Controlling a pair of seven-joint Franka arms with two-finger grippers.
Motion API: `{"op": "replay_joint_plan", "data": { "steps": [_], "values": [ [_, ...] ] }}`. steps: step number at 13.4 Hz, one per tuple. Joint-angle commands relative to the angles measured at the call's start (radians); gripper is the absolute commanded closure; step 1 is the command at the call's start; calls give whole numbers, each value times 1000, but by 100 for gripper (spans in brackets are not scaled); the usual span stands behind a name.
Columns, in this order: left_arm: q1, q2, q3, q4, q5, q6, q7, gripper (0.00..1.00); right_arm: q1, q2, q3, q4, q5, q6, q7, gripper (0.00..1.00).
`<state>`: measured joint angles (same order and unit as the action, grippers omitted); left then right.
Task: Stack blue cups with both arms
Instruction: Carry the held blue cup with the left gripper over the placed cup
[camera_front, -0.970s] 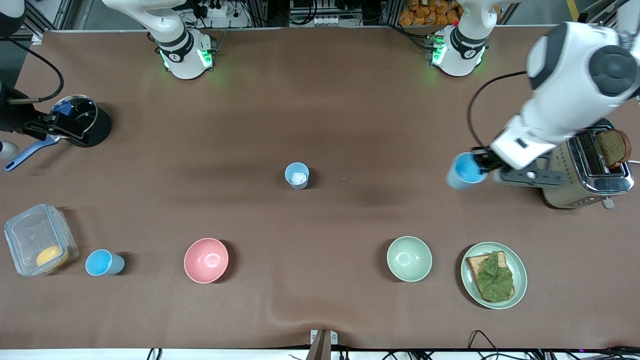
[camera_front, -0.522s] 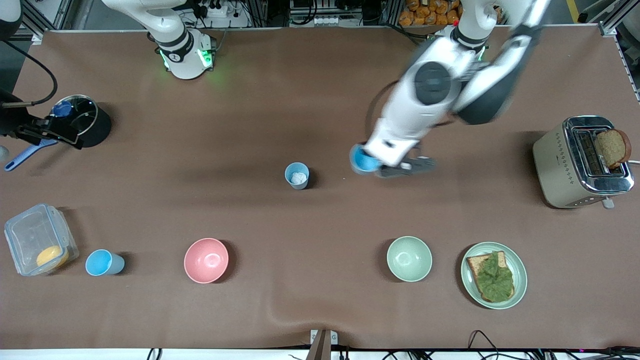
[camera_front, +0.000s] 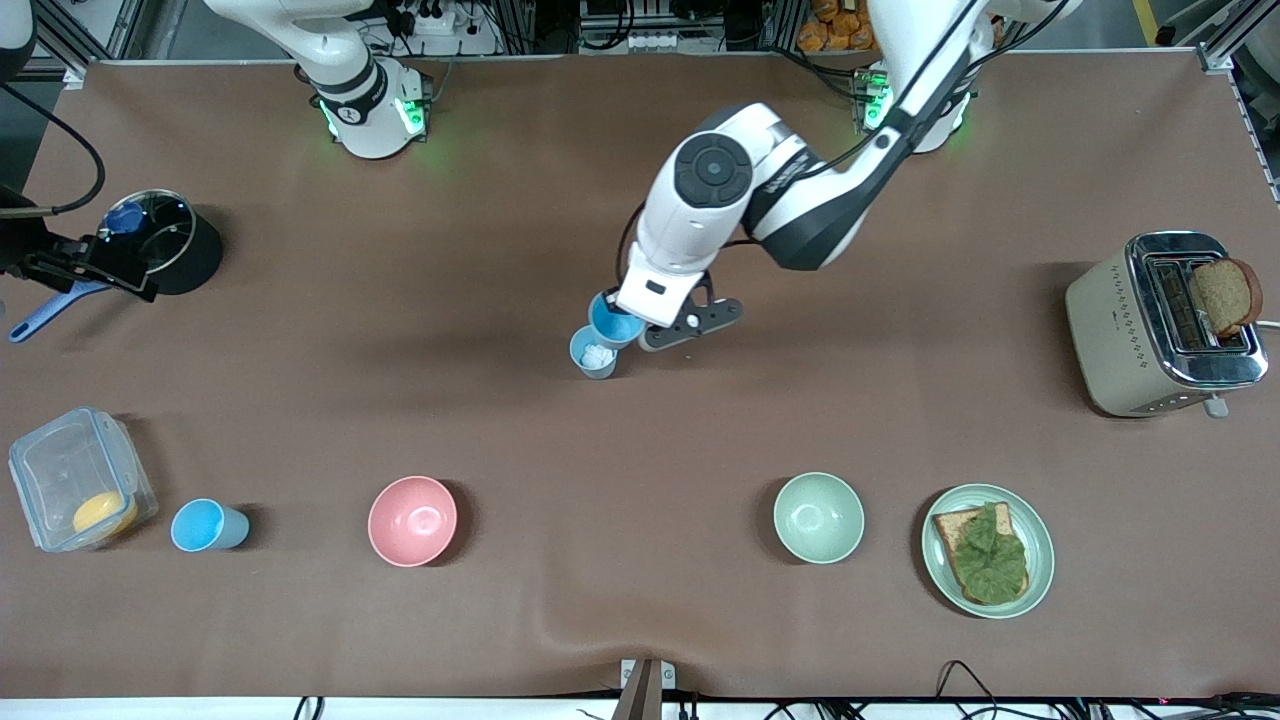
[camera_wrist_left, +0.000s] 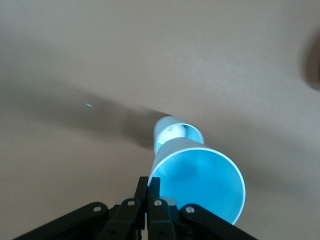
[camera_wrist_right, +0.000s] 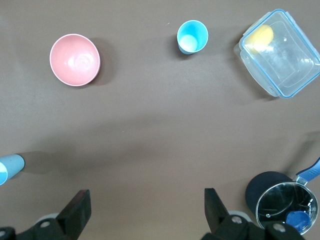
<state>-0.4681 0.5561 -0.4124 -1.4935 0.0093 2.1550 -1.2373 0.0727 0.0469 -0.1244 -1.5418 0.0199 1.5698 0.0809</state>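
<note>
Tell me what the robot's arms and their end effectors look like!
Both arms are big, white and jointed. The left arm has a round black joint cap, dark bands and a black cable alongside. Green lights glow at each base. The left end effector and right end effector are small, black, two-fingered, with silver screws.

matt brown table cover (camera_front: 640, 160), chrome toaster (camera_front: 1160, 330), glossy bowls (camera_front: 412, 521)

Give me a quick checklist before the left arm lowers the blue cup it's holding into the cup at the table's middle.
1. Left gripper shut on held blue cup: ok.
2. Held cup mouth up: ok.
3. Held cup centred over the paler cup: not ok, offset toward the bases.
4. Paler cup upright: ok.
5. Paler cup empty: not ok, something white lies inside.
6. Right gripper open, over the pot's end of the table, out of the way: ok.
</note>
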Motion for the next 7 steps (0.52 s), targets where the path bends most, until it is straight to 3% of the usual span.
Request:
{"op": "replay_joint_plan", "data": {
  "steps": [1, 7],
  "values": [
    [-58, 57, 21, 35, 56, 36, -59, 100, -7, -12, 9, -15, -5, 4, -10, 0],
    [-90, 130, 26, 35, 156, 71, -94, 100, -5, -12, 11, -15, -5, 3, -10, 0]
  ]
}}
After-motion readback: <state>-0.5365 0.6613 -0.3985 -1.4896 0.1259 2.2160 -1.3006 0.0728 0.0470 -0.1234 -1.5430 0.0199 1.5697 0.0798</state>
